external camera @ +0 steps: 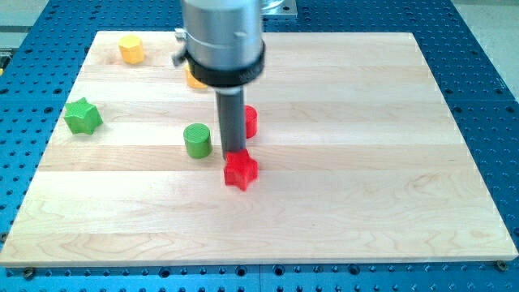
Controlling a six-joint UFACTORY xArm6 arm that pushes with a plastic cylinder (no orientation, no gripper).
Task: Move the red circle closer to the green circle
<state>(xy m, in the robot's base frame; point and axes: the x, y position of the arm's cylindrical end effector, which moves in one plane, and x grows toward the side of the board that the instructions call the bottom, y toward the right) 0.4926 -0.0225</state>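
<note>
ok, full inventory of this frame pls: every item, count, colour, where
red circle: 1, red, board centre, mostly hidden behind the rod
green circle: 1, green, to the view's left of the rod, apart from the red circle
red star: 1, red, just below centre, right at the rod's lower end
green star: 1, green, near the board's left edge
yellow hexagon: 1, yellow, top left corner area
yellow block: 1, yellow, upper centre, mostly hidden by the arm, shape unclear
wooden board: 1, light wood, on a blue perforated table
my tip: 1, dark rod, at the red star's top edge, contact cannot be told; below the red circle, right of the green circle
</note>
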